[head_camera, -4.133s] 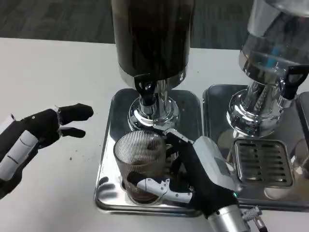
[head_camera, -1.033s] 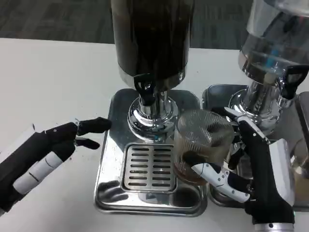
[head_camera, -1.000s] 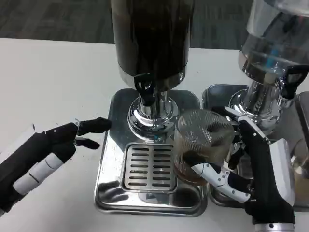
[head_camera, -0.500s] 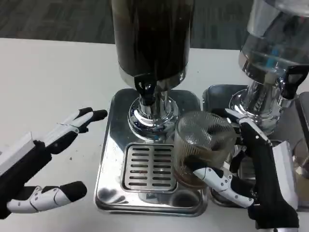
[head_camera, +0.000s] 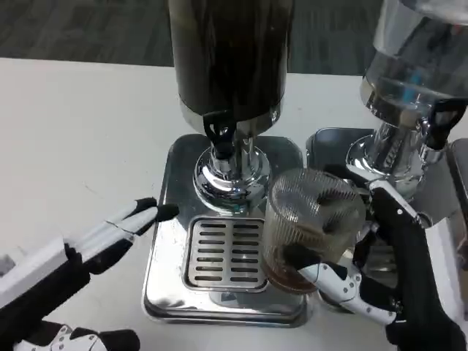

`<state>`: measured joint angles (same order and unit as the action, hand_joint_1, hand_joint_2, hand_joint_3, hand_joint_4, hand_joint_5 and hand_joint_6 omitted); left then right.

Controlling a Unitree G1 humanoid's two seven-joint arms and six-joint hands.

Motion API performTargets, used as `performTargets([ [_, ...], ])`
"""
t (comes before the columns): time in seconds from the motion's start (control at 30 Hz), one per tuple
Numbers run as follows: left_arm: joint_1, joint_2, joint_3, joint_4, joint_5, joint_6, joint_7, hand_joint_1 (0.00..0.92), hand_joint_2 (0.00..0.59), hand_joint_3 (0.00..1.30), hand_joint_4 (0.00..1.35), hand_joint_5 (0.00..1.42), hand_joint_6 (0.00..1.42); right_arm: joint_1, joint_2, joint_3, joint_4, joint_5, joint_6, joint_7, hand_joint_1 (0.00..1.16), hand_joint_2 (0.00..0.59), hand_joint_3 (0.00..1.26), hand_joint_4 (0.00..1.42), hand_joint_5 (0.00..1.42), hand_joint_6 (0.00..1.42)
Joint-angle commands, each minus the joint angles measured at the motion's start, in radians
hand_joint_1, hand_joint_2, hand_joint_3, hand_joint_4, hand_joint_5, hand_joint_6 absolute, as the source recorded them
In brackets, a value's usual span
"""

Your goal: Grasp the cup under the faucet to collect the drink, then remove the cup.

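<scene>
A ribbed clear glass cup [head_camera: 311, 223] with dark drink at its bottom is held by my right hand [head_camera: 395, 281], lifted off to the right of the drip grate [head_camera: 225, 252]. The black faucet [head_camera: 220, 135] of the dark drink dispenser [head_camera: 230, 58] stands above the silver tray [head_camera: 164, 248], with nothing under it. My left hand [head_camera: 88, 256] is open at the lower left, its fingertips [head_camera: 157, 212] reaching the tray's left edge.
A second dispenser [head_camera: 417, 66] with clear liquid stands at the right on its own silver tray [head_camera: 329, 142], close behind my right hand. White tabletop [head_camera: 80, 131] spreads to the left.
The cup left the grate under the faucet and now hangs to the right, shifting slightly right lately. My left hand has opened out and slid right toward the tray's edge.
</scene>
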<state>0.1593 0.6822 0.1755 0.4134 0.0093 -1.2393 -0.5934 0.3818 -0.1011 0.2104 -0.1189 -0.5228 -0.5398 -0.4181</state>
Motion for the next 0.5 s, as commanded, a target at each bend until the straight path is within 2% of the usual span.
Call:
performTargets([
  [0.03,0.03,0.036,-0.021,-0.021,-0.011,-0.021,0.025,0.0,0.133,0.02,0.0,0.0,0.13,0.028,-0.001,-0.002,-0.046,0.017,-0.056,0.008,0.65,0.232,0.54,0.69,0.87,1.18],
  [0.33,0.074,0.077,-0.054,-0.061,-0.045,-0.029,0.04,0.0,0.131,0.02,0.0,0.0,0.13,0.095,-0.004,-0.017,-0.097,0.028,-0.084,0.031,0.65,0.232,0.55,0.69,0.87,1.18],
  [0.5,0.101,0.096,-0.075,-0.1,-0.064,-0.023,0.04,0.0,0.131,0.02,0.0,0.0,0.13,0.138,0.011,-0.015,-0.116,0.037,-0.086,0.031,0.66,0.226,0.55,0.69,0.87,1.18],
])
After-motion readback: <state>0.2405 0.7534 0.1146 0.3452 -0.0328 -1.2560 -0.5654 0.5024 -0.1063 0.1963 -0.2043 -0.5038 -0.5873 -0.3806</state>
